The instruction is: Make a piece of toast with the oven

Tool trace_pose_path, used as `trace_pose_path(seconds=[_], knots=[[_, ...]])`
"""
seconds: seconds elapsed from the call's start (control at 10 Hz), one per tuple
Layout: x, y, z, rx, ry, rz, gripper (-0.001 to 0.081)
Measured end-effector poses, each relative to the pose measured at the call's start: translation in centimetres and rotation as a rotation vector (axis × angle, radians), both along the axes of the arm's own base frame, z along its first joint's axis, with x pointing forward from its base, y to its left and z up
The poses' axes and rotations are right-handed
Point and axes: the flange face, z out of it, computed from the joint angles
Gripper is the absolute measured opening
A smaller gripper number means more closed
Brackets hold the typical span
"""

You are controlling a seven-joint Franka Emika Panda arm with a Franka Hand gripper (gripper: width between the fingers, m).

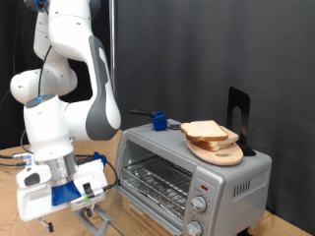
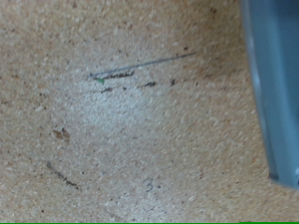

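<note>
The oven [image 1: 192,177] is a silver toaster oven standing at the exterior view's right, its wire rack [image 1: 157,182] showing at the front and two round knobs [image 1: 200,208] at its right end. On its top lies a round wooden board [image 1: 219,152] with slices of pale bread, the piece of toast [image 1: 207,131] among them. My gripper [image 1: 92,206] hangs low over the table at the exterior view's lower left, to the left of the oven and apart from it. No bread shows between its fingers. The wrist view shows only speckled tabletop [image 2: 121,121] and a blue-grey edge [image 2: 276,84].
A small blue object [image 1: 157,121] sits at the back of the oven's top. A black stand [image 1: 238,116] rises behind the board. A dark curtain closes off the background. Dark scratch marks [image 2: 131,73] cross the tabletop below the hand.
</note>
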Motion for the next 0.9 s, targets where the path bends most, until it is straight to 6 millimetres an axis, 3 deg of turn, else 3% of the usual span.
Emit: trace_pose_path(seconds=[0.5, 0.9], knots=[[1.1, -0.3, -3.2, -0.029, 0.025, -0.016, 0.0808], [0.6, -0.6, -4.0, -0.052, 0.013, 0.121, 0.0808]])
